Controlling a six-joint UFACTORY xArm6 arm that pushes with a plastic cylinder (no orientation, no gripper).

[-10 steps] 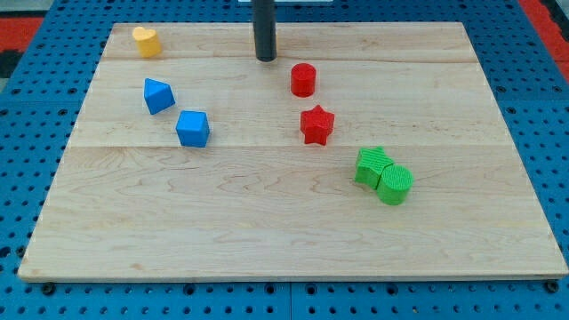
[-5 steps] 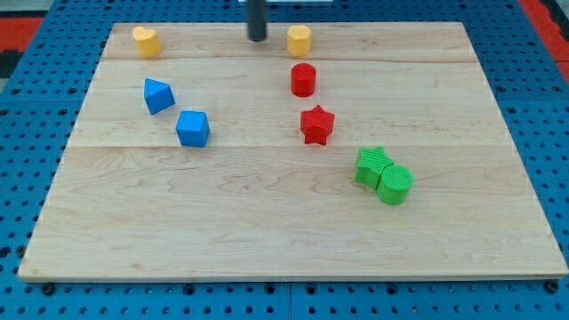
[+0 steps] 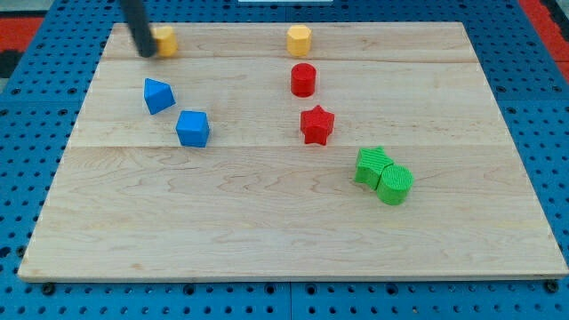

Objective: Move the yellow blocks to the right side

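Observation:
Two yellow blocks lie near the view's top edge of the wooden board (image 3: 267,231). One yellow block (image 3: 164,40) is at the top left, its shape partly hidden by my rod. My tip (image 3: 145,52) is right against its left side. The other yellow block (image 3: 299,40), a short hexagonal piece, sits near the top middle, well to the right of my tip.
A blue block (image 3: 158,95) and a blue cube (image 3: 192,129) lie below my tip. A red cylinder (image 3: 303,79) and a red star (image 3: 316,124) sit below the hexagonal yellow block. Two green blocks (image 3: 384,175) touch each other at the right.
My rod has swept from the top middle to the top left and now stands at the left yellow block, which has shifted a little to the right. The red, blue and green blocks have not moved.

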